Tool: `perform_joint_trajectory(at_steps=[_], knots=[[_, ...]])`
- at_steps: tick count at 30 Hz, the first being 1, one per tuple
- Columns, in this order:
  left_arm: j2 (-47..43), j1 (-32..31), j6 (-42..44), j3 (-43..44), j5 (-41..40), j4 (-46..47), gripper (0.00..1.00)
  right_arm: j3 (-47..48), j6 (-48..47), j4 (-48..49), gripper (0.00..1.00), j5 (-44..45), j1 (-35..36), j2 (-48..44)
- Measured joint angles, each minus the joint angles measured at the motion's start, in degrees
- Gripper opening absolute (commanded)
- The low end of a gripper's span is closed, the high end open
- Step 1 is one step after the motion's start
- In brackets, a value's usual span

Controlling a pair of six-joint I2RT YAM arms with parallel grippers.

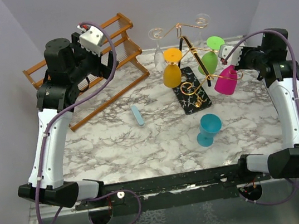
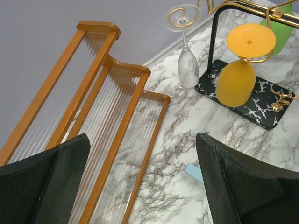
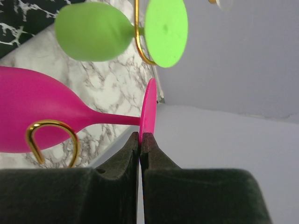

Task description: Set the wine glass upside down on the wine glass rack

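**Jaws gripping a pink glass by a sliver of its foot**

Right jaws are pressing together on the very rim of the round foot of the magenta plastic wine glass (image 3: 46, 116). It is hanging bowl-down at the right side of the wine glass rack of curly gold wire arms on a black post and black, white-veined base (image 1: 201, 103).

In the right wrist view a gold wire hook (image 3: 51, 135) is curling across the bowl rather than around the stem, so the foot is probably not resting on any arm yet. That thin pinch is posing the main danger. The bowl's weight is pulling well away from the grip, and a jolt could slip the glass out onto the marbled white desk (image 1: 143, 146). Letting go before the stem is sitting inside a curl would drop it too.

An inverted lime green glass (image 1: 208, 61) is hanging just beside it, and a sideways nudge could knock that one off.

Left jaws are standing spread over the brown wooden slatted shelf (image 2: 126, 69), well apart from the rack.
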Motion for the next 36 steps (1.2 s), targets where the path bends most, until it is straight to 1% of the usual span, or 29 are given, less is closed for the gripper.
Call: perform_joint_trajectory(at_steps=[6, 17, 36], knots=[[0.0, 0.2, 0.0, 0.0, 0.3, 0.0, 0.99, 0.6, -1.1, -3.8, 0.01, -4.5, 0.1, 0.3], [0.0, 0.4, -0.4, 0.0, 0.5, 0.4, 0.99, 2.1, -1.2, -7.5, 0.01, -8.9, 0.3, 0.3], [0.0, 0.7, -0.9, -0.2, 2.0, 0.8, 0.99, 3.7, -1.3, -11.6, 0.01, -10.1, 0.6, -1.4]])
